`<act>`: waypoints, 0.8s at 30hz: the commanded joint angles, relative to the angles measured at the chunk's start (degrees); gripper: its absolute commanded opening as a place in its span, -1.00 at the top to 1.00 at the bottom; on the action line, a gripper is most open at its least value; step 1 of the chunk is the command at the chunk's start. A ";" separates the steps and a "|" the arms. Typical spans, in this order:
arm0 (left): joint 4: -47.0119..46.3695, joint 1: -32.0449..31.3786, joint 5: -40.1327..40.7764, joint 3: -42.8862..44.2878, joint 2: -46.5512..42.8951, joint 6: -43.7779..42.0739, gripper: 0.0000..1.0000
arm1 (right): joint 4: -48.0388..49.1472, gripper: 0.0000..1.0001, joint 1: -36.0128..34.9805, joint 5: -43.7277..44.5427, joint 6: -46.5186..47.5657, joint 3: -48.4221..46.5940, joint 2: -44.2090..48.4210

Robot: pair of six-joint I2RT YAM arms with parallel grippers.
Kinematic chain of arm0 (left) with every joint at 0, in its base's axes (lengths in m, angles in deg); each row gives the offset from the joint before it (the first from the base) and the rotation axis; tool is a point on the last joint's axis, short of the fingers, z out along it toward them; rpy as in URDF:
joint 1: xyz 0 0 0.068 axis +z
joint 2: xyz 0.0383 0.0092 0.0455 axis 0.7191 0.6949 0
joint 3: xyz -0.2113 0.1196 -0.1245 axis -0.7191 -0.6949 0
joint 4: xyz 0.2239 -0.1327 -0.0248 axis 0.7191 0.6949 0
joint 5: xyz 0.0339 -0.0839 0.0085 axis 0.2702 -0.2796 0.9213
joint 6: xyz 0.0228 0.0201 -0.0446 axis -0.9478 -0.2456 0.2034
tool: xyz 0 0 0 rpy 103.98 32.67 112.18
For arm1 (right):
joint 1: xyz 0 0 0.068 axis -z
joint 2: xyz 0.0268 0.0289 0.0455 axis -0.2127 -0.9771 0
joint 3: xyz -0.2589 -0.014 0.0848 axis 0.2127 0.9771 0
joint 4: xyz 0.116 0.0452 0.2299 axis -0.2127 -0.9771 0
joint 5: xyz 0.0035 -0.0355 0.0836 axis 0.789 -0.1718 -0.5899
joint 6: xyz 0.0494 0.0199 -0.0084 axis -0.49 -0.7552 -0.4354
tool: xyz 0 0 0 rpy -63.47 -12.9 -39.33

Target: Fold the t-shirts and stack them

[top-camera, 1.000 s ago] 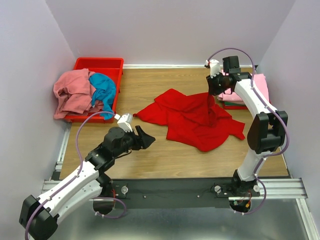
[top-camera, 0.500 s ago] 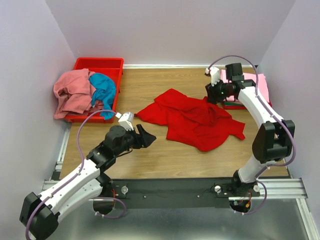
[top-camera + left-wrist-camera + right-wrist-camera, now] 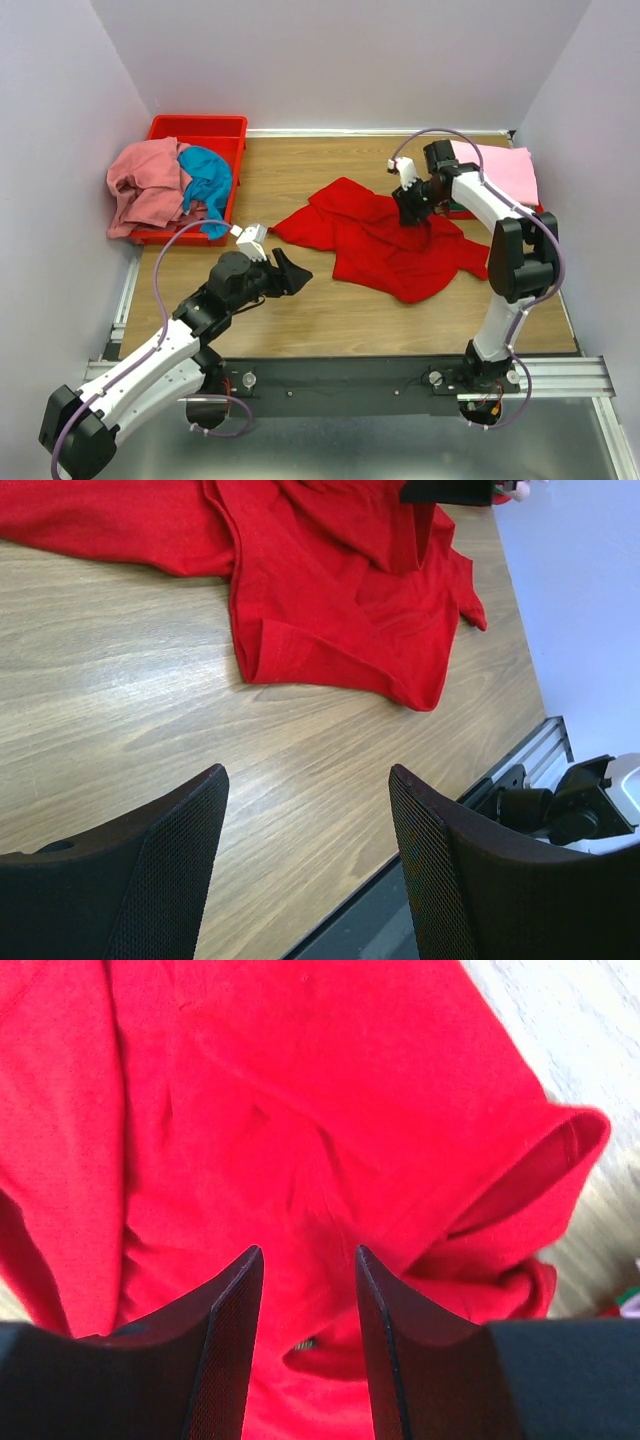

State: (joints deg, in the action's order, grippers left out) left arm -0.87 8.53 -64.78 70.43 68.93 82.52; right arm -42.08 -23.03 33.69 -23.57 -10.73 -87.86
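Note:
A bright red t-shirt [image 3: 385, 243] lies crumpled and spread in the middle of the wooden table. My right gripper [image 3: 409, 211] hovers low over its back right part. In the right wrist view it [image 3: 308, 1256] is open, with red cloth [image 3: 300, 1090] below and nothing pinched. My left gripper [image 3: 297, 272] stands open over bare wood, left of the shirt's near hem [image 3: 330, 600]; its fingers [image 3: 170, 860] hold nothing. A light pink t-shirt [image 3: 497, 168] lies flat at the back right. A salmon pink t-shirt [image 3: 148, 185] and a teal one [image 3: 208, 180] spill from the bin.
The rigid red bin [image 3: 200, 130] stands at the back left, against the left wall. Purple walls close in the table [image 3: 300, 165] on three sides. A metal rail [image 3: 350, 375] runs along the near edge by the arm bases.
My right gripper has opened, letting go of the raised red cloth, and moved left and down over the shirt. The cloth has dropped flat. The left arm has stayed still.

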 commanded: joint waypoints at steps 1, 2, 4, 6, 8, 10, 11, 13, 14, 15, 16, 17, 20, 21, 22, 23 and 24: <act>-1.47 0.36 -1.23 -1.27 -1.24 0.74 -0.47 | -0.60 0.02 -1.29 2.85 0.44 -3.05 -3.01; -1.47 0.36 -1.32 -1.27 -1.16 0.65 -0.47 | -0.60 0.02 -1.73 3.55 0.44 -3.14 -3.54; -1.47 0.36 -1.32 -1.27 -0.98 0.74 -0.47 | -0.51 0.02 -2.00 4.25 0.35 -3.67 -4.59; -1.47 0.36 -1.41 -1.10 -0.72 0.56 -0.46 | -0.51 0.02 -2.18 5.13 0.27 -4.28 -5.73; -1.47 0.36 -1.41 -1.10 -0.63 0.56 -0.47 | -0.51 0.02 -2.09 5.75 0.18 -4.99 -6.26; -1.47 0.36 -1.49 -1.10 -0.72 0.56 -0.47 | -0.42 0.02 -2.09 6.19 0.27 -5.43 -6.88; -1.47 0.36 -1.41 -1.10 -0.72 0.65 -0.47 | -0.25 0.02 -2.18 6.54 0.18 -5.60 -7.06; -1.47 0.36 -1.49 -1.19 -0.72 0.74 -0.47 | -0.25 0.03 -2.18 6.89 0.27 -5.78 -7.41; -1.56 0.36 -1.41 -1.19 -0.72 0.74 -0.47 | -0.25 0.03 -2.18 7.16 0.27 -5.78 -7.67; -1.56 0.36 -1.41 -1.27 -0.72 0.74 -0.47 | -0.16 0.03 -2.26 7.25 0.27 -5.78 -7.85; -1.56 0.36 -1.58 -1.27 -0.80 0.82 -0.47 | -0.07 0.05 -2.18 7.33 0.27 -5.78 -8.02; -1.56 0.45 -1.58 -1.27 -0.81 0.82 -0.47 | -0.16 0.06 -2.26 7.51 0.35 -5.87 -8.20; -1.56 0.36 -1.58 -1.19 -0.81 0.74 -0.47 | 0.02 0.11 -2.26 7.69 0.18 -6.13 -8.55; -1.56 0.36 -1.58 -1.19 -0.72 0.74 -0.47 | 0.02 0.13 -2.18 7.69 0.09 -6.22 -8.64; -1.47 0.36 -1.58 -1.10 -0.63 0.74 -0.47 | 0.10 0.15 -2.26 7.69 0.00 -6.39 -8.90; -1.56 0.36 -1.58 -1.10 -0.72 0.65 -0.47 | 0.11 0.17 -2.27 7.69 0.09 -6.48 -8.99; -1.56 0.45 -1.58 -1.10 -0.54 0.74 -0.47 | 0.11 0.24 -2.18 7.69 0.09 -6.48 -8.90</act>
State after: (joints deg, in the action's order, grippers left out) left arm -0.93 8.53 -65.19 69.79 68.54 83.14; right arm -42.02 -24.97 40.00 -23.68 -15.41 -95.53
